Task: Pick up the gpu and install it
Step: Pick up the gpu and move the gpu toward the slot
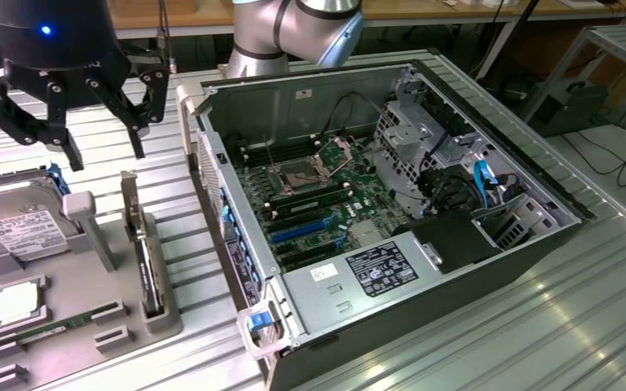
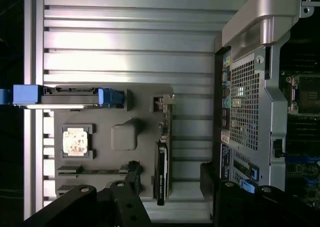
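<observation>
Below the spread, empty claw (image 1: 104,151), the gpu (image 1: 139,244) stands edgewise in its holder (image 1: 85,285); a skewed descent could knock its bracket.

Counter (image 1: 553,326) is ribbed bare metal, pretty shiny, lots of glare. PC case (image 1: 291,106) sitting on it: dull grey sheet metal inside, matt black outer shell. Holder tray (image 1: 74,297) beside the case looks like matt grey plastic. The gpu (image 1: 147,273) is a dark matt board with a bright metal bracket. Hard drive (image 1: 19,224): silvery metal, white paper-looking label. Claw (image 1: 104,151) is glossy black.
</observation>
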`<state>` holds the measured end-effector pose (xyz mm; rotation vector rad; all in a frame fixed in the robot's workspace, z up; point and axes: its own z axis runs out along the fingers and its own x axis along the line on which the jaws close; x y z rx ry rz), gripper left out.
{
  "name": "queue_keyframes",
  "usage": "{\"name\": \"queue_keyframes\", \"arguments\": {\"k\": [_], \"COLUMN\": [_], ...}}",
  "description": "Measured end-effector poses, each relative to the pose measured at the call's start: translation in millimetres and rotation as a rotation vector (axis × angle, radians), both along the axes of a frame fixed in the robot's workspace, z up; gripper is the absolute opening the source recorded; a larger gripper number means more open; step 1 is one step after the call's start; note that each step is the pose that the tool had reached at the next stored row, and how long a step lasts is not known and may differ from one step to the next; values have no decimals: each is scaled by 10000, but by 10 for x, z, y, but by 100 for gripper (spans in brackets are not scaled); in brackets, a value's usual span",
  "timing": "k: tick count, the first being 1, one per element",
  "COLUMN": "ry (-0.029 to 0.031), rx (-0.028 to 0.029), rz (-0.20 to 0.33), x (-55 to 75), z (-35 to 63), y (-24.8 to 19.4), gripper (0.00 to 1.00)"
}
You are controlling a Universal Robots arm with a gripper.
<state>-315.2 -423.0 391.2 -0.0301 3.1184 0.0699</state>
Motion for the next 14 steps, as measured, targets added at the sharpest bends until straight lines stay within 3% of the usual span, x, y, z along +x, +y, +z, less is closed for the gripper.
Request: {"name": "queue_keyframes", "arguments": {"k": [5,14], "ry": [-1,13], "rx": [-2,-2], "rz": [-1,0], "x": [0,0], "z": [-26,-131], "y": [-81,-92], "gripper": [60,60]}}
